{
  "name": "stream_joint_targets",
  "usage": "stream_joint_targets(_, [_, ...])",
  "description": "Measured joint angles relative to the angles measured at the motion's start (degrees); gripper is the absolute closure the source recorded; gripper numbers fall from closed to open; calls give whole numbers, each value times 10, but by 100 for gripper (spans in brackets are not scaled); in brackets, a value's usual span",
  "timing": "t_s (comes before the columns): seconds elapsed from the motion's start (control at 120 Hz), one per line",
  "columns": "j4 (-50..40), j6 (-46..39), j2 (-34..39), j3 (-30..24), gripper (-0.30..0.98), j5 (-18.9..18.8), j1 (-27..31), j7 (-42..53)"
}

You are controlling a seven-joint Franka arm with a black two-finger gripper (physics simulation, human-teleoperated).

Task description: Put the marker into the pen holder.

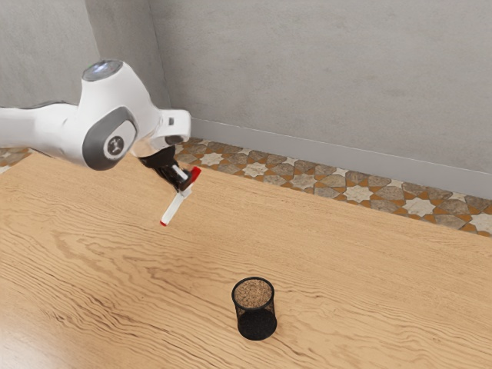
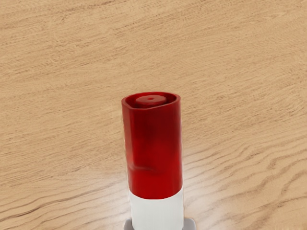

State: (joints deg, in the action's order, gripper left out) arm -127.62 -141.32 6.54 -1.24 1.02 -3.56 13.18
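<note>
My black gripper (image 1: 183, 186) is shut on the marker (image 1: 175, 206), white with a red cap, and holds it above the table. The marker tilts, its red cap up beside the fingers and its thin red-tipped end pointing down toward the exterior view's left. In the wrist view the red cap of the marker (image 2: 153, 148) is large and close, with a fingertip edge on each side of the white barrel. The black mesh pen holder (image 1: 256, 309) stands upright on the table, apart from the gripper, toward the exterior view's bottom.
The wooden table (image 1: 369, 284) extends under the arm and around the pen holder. Beyond its far edge lie a patterned tile floor (image 1: 357, 193) and a grey wall.
</note>
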Motion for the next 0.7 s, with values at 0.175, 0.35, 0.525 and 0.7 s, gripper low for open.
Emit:
stream_joint_targets(0.175, [-89, -165, 46, -106, 77, 2, -1, -4])
stream_joint_targets(0.35, [-113, -269, 42, -182, 77, 13, -1, 0])
stream_joint_targets(0.525, [-161, -330, 27, -225, 77, 42, 0, 6])
stream_joint_targets(0.7, [-186, -366, 10, -253, 77, 73, -1, 13])
